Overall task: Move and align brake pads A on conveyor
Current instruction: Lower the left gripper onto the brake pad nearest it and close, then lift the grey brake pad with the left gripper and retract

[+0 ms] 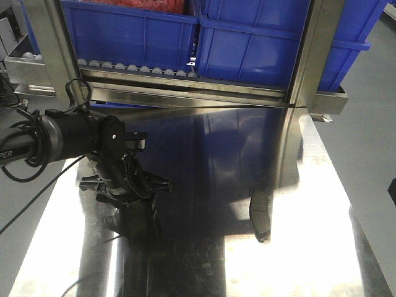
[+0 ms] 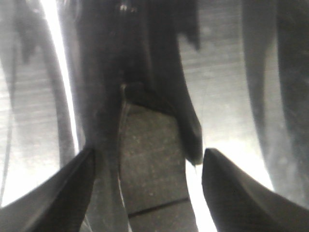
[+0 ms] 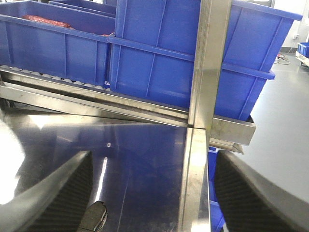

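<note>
On the left side I see my L arm [image 1: 62,137] reaching over the shiny steel table [image 1: 309,247]. My L gripper [image 2: 147,186] points down w/ its two fingers [image 2: 53,198] spread wide. One brake pad [image 2: 149,164] lies flat on the table btwn them, grey face up, groove showing. A bright strip of table shows btwn that pad and the finger on the right of the L wrist cam, so no touch there. That cam is blurry, so I can't tell for the other side.

More to the right, well apart from the L gripper, a second pad [image 1: 260,216] sits on the table too. It looks dark and curved; flat or on its edge, I can't tell.

At the back, blue bins [image 1: 260,37] sit on little rollers [image 1: 124,65]. A steel post [image 3: 205,63] stands by them.

My R gripper [image 3: 153,188] is spread wide and holds nothing. A pad tip [image 3: 94,217] shows low in the R cam, just beside one finger.
</note>
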Controlling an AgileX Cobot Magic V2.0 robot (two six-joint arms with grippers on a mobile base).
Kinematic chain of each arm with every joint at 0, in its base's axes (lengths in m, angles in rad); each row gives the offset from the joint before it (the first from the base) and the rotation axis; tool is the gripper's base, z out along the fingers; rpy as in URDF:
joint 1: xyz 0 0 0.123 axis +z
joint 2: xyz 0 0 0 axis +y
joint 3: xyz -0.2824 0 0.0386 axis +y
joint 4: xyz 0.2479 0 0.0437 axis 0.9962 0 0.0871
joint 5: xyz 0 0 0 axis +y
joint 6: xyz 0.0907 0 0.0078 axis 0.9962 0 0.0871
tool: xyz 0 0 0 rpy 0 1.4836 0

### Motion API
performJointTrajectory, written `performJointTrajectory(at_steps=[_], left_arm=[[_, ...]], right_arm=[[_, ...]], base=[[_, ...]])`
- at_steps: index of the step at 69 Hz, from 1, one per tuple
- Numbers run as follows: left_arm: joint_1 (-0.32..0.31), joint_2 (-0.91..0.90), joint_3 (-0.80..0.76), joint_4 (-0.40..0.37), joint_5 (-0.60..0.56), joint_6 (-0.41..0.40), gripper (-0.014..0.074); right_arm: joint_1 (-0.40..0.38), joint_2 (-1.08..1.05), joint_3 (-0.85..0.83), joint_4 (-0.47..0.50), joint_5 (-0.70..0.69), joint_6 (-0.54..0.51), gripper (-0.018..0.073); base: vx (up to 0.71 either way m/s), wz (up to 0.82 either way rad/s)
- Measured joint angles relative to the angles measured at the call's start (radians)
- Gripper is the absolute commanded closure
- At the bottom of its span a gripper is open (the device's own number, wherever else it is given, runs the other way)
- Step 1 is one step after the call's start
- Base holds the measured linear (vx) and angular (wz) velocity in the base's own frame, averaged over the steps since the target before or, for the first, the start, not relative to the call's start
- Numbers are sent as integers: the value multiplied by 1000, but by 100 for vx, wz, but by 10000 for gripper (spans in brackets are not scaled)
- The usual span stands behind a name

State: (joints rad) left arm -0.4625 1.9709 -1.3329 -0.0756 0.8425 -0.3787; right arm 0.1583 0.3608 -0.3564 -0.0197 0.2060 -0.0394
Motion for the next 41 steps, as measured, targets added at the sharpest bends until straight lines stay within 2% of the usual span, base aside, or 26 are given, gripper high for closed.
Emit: performJointTrajectory(at_steps=[11, 21, 30, 41], left_arm=[[0, 6, -7, -9, 7, -33, 141], [-11, 11, -12, -29, 18, -33, 218], [-41, 24, -21, -20, 37, -33, 351], [-60, 33, -26, -5, 40, -37, 592]], right_arm=[[0, 0, 0, 0, 0, 0, 54], [0, 0, 0, 0, 0, 0, 54], [0, 0, 0, 0, 0, 0, 54], [0, 0, 0, 0, 0, 0, 54]], base=[[0, 0], [0, 0], [0, 0], [0, 0]])
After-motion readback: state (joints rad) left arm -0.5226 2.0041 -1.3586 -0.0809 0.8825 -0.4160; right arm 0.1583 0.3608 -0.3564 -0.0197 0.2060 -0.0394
